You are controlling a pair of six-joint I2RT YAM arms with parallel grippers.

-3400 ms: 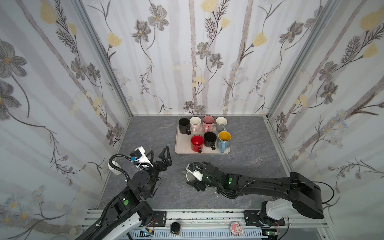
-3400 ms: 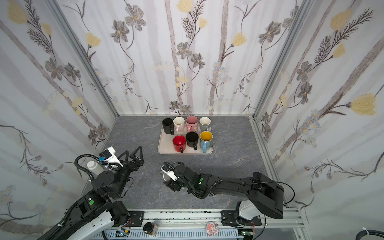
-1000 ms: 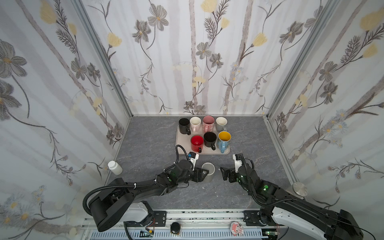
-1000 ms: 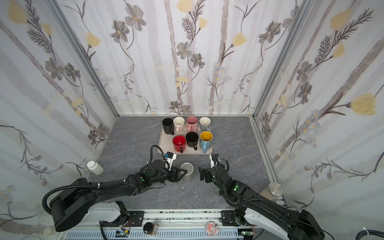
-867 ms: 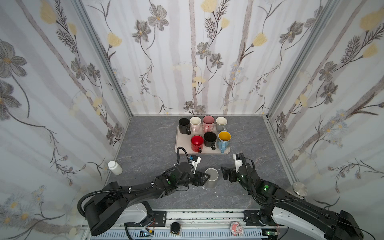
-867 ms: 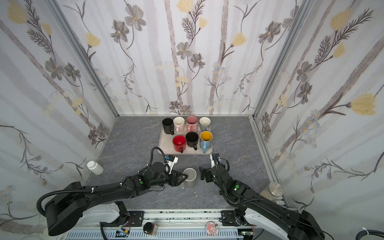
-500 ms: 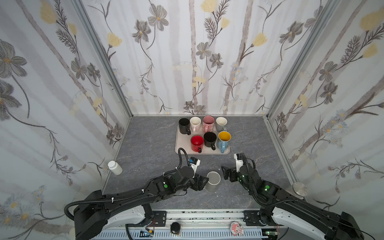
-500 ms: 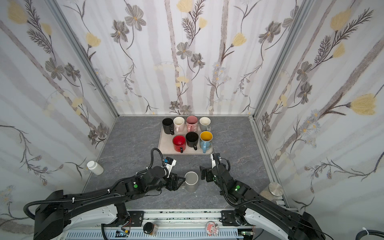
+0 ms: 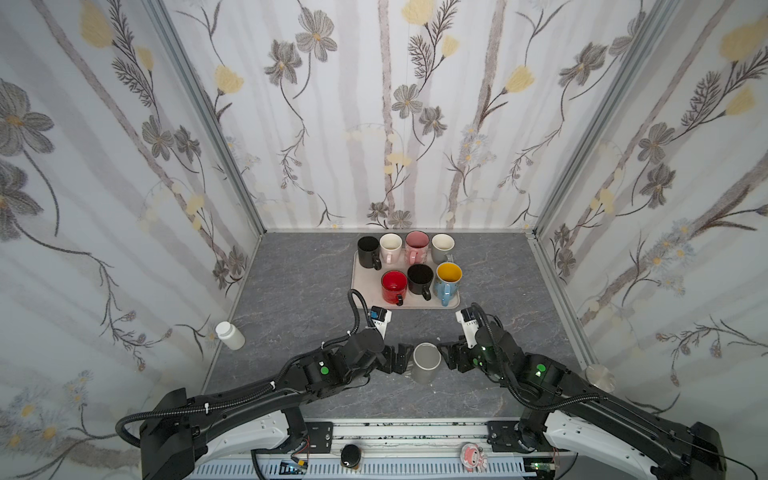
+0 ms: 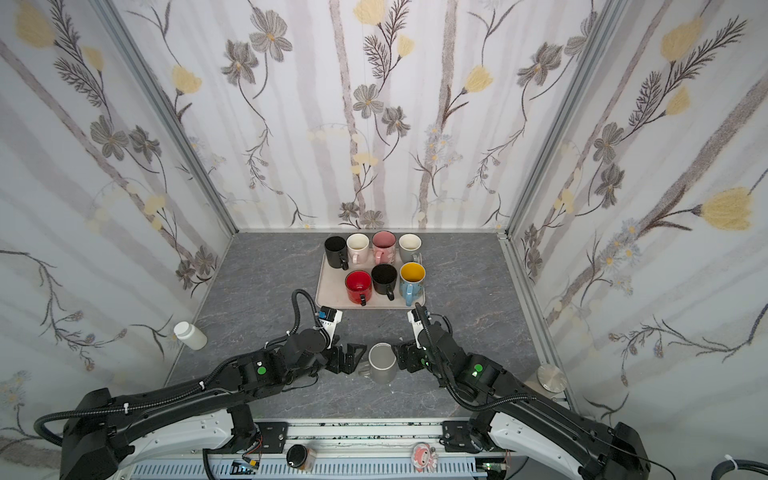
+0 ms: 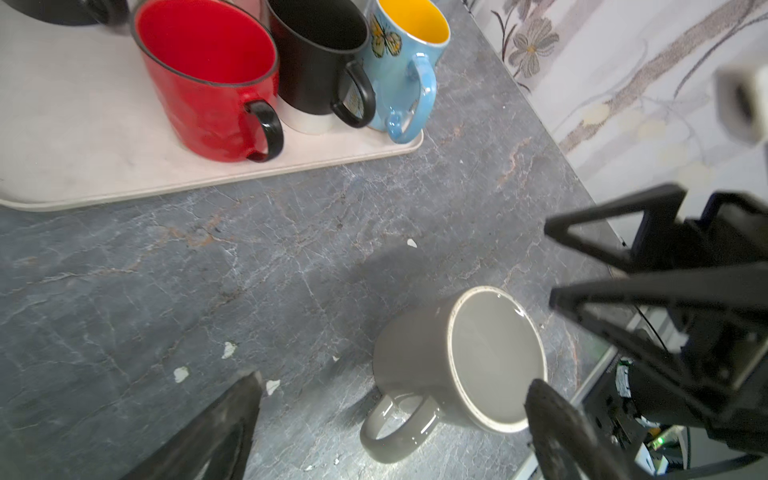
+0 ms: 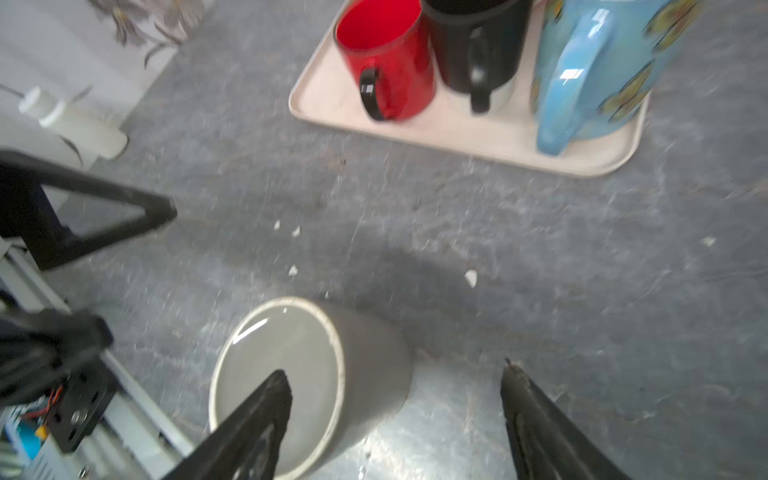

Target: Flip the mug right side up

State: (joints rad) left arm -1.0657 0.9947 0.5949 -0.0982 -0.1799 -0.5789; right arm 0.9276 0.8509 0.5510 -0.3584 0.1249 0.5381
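Grey marbled bench (image 9: 299, 299): your left fingers (image 11: 208, 436) and right fingers (image 12: 548, 432) gape, flanking the seemingly base-up grey ceramic mug (image 9: 426, 365); clamp, then invert.

1. I see a round grey mug (image 9: 426, 365) standing base up on the grey stone-look table (image 9: 299, 291).
2. My left gripper (image 9: 398, 358) is just beside the mug on one side. My right gripper (image 9: 451, 358) is just beside it on the other.
3. Behind them, a flat pale tray (image 9: 362, 286) holds seven colourful mugs (image 9: 394, 286), all mouth up.
4. A small white bottle (image 9: 230, 336) sits near the left wall.
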